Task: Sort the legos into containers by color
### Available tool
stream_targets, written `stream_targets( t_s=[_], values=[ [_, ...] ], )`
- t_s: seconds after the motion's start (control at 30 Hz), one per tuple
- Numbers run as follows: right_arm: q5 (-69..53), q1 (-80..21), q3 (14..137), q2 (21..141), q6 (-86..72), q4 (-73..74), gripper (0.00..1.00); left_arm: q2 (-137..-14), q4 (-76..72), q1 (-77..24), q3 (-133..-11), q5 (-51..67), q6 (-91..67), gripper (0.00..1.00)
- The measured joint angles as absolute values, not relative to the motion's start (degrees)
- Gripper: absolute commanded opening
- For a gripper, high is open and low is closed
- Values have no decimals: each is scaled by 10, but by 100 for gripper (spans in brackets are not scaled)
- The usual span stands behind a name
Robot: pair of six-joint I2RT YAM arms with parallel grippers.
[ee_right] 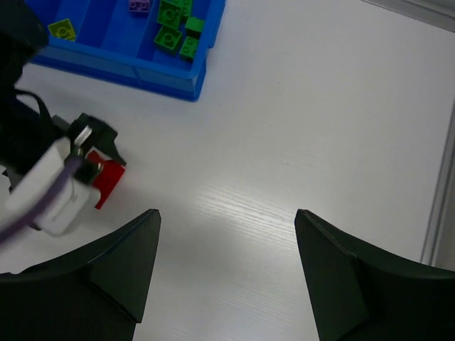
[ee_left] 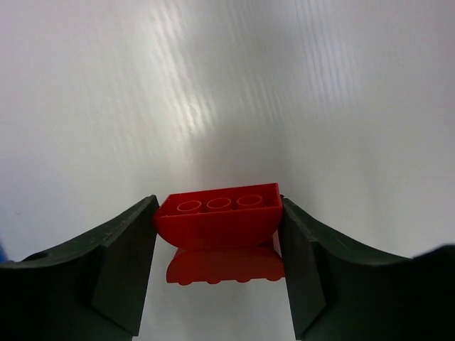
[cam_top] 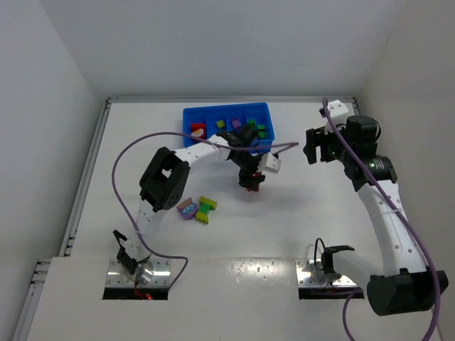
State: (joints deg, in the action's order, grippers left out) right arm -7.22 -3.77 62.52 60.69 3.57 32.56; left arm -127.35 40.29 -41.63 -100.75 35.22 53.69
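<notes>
My left gripper [cam_top: 251, 183] is shut on a red lego [ee_left: 217, 216], held just above the white table. The red lego also shows in the right wrist view [ee_right: 106, 181]. The blue tray [cam_top: 192, 117] stands at the back, with a red brick [cam_top: 197, 130] in its left compartment, a yellow-green one [cam_top: 220, 124], a purple one [cam_top: 235, 123] and green ones [cam_top: 260, 131] further right. A purple brick [cam_top: 188, 209] and a yellow-green and green cluster [cam_top: 207, 209] lie on the table left of my left gripper. My right gripper [ee_right: 226, 266] is open and empty, off to the right.
The tray's near right corner [ee_right: 192, 85] shows in the right wrist view with green bricks [ee_right: 173, 27] inside. A raised table rim [cam_top: 92, 163] runs along the left side and the back. A purple cable [cam_top: 135, 145] loops over the left arm.
</notes>
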Motion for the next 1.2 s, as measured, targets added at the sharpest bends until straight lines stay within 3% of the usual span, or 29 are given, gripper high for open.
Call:
stream_targets(
  t_s=[0.13, 0.27, 0.43, 0.6, 0.8, 1.2],
  values=[
    [-113, -38, 592, 605, -12, 299, 76, -1258, 311, -375, -1013, 436, 345, 24],
    [-167, -35, 549, 595, -85, 245, 76, -1173, 105, -308, -915, 466, 55, 18],
    [-191, -36, 535, 586, -150, 179, 76, -1075, -59, -243, -863, 394, -220, 3],
    [-182, -46, 535, 586, -193, 141, 73, -1023, -107, -223, -861, 286, -421, 3],
    [-160, -100, 535, 604, -235, 77, 73, -1010, -71, -214, -848, 189, -552, 3],
    [-86, -241, 554, 741, -304, -32, 73, -970, 28, -215, -844, 56, -641, 3]
  ],
)
